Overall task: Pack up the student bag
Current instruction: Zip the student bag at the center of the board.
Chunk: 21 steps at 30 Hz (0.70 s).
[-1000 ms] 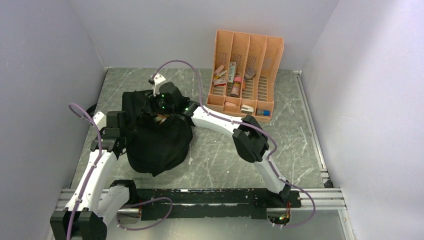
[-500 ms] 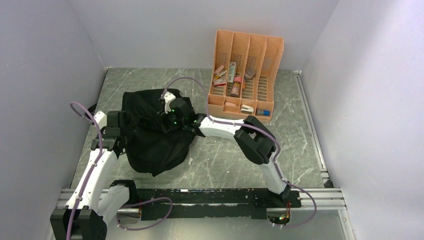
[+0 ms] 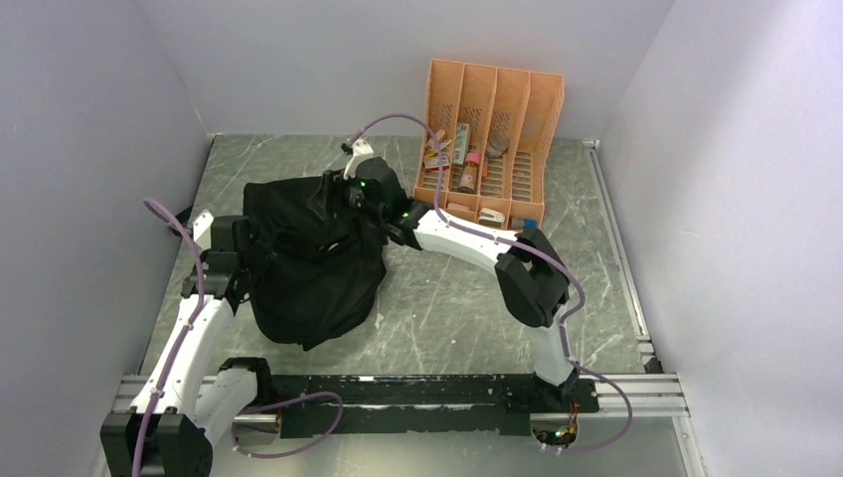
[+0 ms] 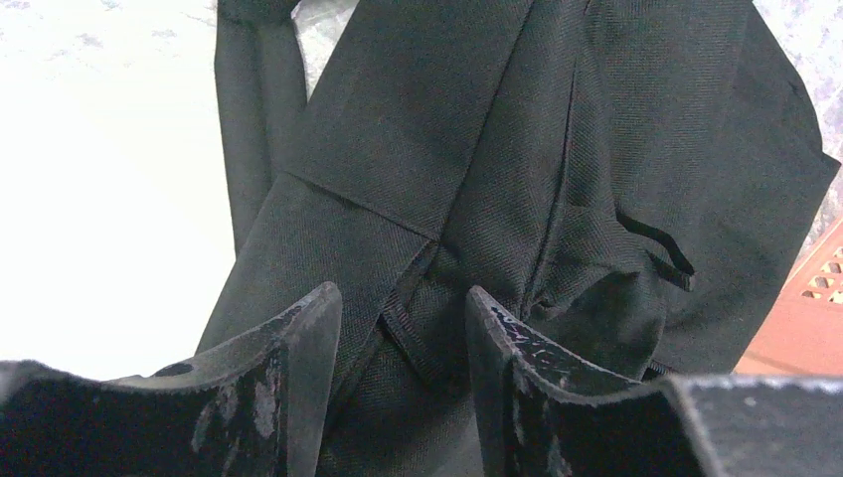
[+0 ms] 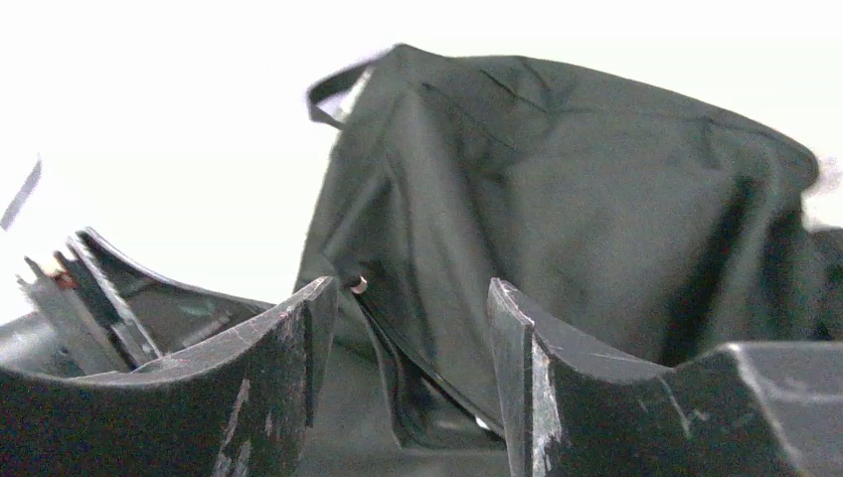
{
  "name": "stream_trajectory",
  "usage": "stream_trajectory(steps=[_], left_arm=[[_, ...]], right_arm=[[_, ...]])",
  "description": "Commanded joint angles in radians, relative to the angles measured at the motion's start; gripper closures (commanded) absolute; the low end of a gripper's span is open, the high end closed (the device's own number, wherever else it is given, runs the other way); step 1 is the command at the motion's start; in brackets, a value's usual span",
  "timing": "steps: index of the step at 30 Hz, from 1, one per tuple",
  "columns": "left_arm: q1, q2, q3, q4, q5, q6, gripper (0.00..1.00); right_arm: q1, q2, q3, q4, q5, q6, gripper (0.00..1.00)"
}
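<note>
Looking from above, you have the bag [image 3: 313,268] slumped on the table [image 3: 447,318], left of centre, between your two arms. The orange organizer [image 3: 494,89] stands behind it to the right, against the back wall, with small items in its slots.

Your left gripper [image 4: 401,298] sits at the bag's left edge. Its wrist camera shows black fabric and a webbing seam running into the gap between the fingers [image 4: 298,368] — the fingers stand somewhat apart, but you cannot tell whether they actually pinch the cloth.

Your right gripper [image 5: 410,288] is at the bag's far right corner, between bag and organizer. Its jaws are apart with nothing caught in them — the bag's wall rises just beyond the fingertips, a small strap loop at its top left, and a dark fold falls below the gap.
</note>
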Motion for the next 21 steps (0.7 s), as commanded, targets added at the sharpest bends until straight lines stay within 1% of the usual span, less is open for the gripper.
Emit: stream_trajectory(steps=[1,4,8,13,17,21], left_arm=[[0.008,-0.012,-0.010,0.052,0.049,0.021,0.46],[0.007,-0.013,-0.007,0.050,0.045,0.023,0.47],[0.004,-0.014,-0.007,0.049,0.036,0.027,0.47],[0.004,-0.015,-0.017,0.061,0.046,0.027,0.47],[0.004,-0.013,-0.025,0.067,0.055,0.025,0.47],[0.004,-0.014,-0.029,0.074,0.068,0.022,0.48]], right_arm=[[0.001,0.086,0.090,0.074,-0.138,0.095,0.38],[0.001,0.125,0.101,0.144,-0.186,0.089,0.37],[0.001,0.153,0.132,0.142,-0.209,0.105,0.36],[0.007,0.163,0.099,0.209,-0.260,0.125,0.36],[0.017,0.173,0.076,0.256,-0.263,0.083,0.36],[0.026,0.208,0.108,0.244,-0.249,0.005,0.35]])
